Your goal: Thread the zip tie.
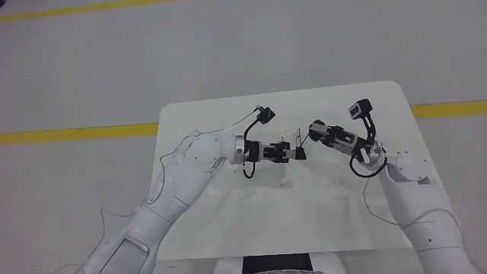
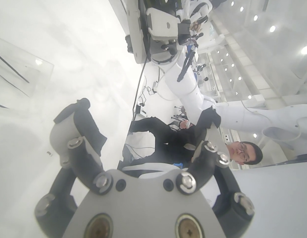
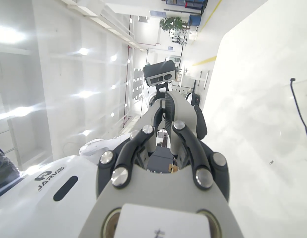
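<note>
zip tie (image 2: 185, 64) hangs from raised right gripper (image 1: 310, 132)

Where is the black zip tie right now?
In the right wrist view, the zip tie lies flat on the white table, off beside the right tool and not touching it.

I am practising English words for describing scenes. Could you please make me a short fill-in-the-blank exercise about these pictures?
1. The left gripper is wide ___.
2. The loose zip tie lying on the table is ___ in colour.
3. The long lines beyond the table are ___.

Missing words: open; black; yellow.
</note>
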You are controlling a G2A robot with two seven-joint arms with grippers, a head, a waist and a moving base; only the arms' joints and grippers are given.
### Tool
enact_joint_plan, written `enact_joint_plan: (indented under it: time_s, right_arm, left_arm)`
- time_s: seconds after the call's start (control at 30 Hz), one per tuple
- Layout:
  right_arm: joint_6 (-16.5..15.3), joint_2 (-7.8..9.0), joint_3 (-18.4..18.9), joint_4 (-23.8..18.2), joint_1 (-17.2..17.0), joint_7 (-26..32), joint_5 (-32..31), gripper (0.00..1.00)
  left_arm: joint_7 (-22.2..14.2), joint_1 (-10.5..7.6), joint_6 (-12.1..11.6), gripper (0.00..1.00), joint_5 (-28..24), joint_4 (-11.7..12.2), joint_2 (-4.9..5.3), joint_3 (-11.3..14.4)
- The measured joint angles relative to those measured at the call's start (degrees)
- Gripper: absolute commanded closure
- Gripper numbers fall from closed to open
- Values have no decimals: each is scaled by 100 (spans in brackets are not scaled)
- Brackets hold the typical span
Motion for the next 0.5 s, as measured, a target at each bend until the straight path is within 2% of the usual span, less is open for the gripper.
enact_joint_plan:
  time_s: [0.1,0.43,0.5]
  right_arm:
    - [0,-50,31,-89,-95,-171,-6,100]
    - [0,-56,31,-123,-112,-225,24,100]
    - [0,-83,8,-326,-199,-588,82,100]
  left_arm:
    - [51,18,10,0,14,17,7,15]
    - [56,25,9,0,18,14,7,16]
    - [329,140,1,0,64,-50,3,21]
